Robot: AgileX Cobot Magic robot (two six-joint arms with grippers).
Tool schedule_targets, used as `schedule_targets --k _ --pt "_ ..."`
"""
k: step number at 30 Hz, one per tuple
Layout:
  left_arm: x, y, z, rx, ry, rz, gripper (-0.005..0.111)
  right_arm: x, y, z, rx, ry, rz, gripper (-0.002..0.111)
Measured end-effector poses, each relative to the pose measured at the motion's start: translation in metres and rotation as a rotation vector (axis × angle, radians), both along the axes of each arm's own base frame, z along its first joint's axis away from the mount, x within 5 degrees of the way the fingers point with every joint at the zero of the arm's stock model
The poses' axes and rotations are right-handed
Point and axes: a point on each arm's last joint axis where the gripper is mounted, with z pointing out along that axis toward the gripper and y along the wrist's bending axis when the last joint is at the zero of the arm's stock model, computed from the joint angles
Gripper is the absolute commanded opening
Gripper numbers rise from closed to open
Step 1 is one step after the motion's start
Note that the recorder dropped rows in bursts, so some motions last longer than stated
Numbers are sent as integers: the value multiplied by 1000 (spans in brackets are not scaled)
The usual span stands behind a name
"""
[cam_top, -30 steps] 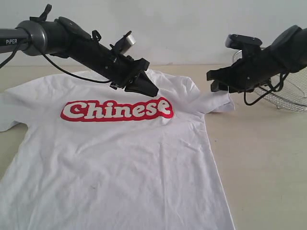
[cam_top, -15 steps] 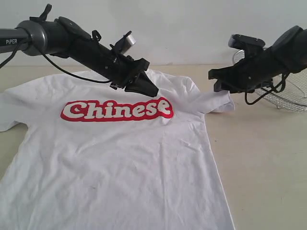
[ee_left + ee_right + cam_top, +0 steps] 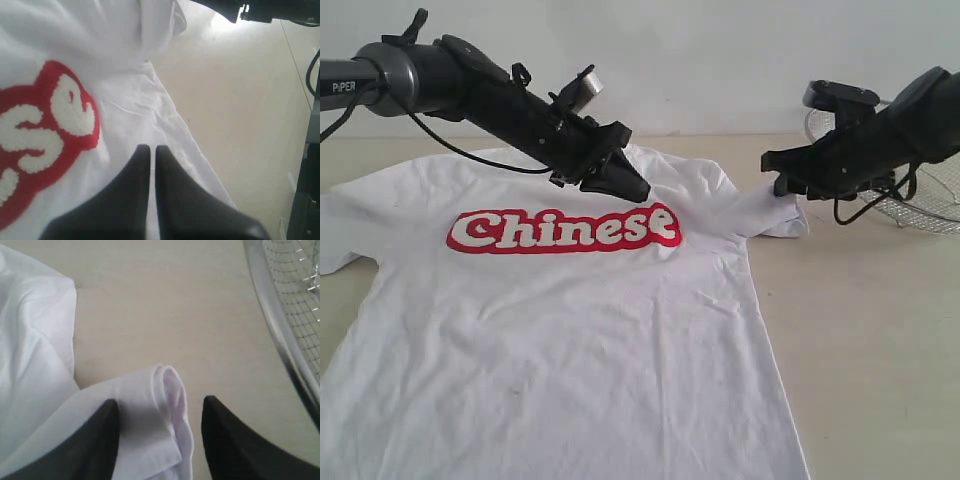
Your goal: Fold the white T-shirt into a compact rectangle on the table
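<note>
The white T-shirt [image 3: 570, 340] lies flat across the left and centre of the worktop [image 3: 865, 330]. The right end effector [image 3: 160, 402], spread, straddles its sleeve [image 3: 145, 407] at right. Lower it fully and pinch both layers before folding inward. The left end effector [image 3: 149, 150] hovers pressed together, empty.

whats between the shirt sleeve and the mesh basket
Only bare table lies between the sleeve of the white T-shirt and the wire basket, clearest in the right wrist view.

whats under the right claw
A rolled sleeve edge of the white T-shirt, lying on the table, framed by the open right claw. The table beneath the sleeve is bare.
</note>
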Motion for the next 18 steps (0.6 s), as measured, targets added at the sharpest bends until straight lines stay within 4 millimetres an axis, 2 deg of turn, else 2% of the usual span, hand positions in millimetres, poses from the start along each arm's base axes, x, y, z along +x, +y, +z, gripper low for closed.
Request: schedule_targets --k 11,18 --pt "0 0 0 0 0 0 4 3 14 -5 -6 -17 0 45" --pt "0 0 0 0 1 -1 4 4 15 -5 -8 -24 -4 45"
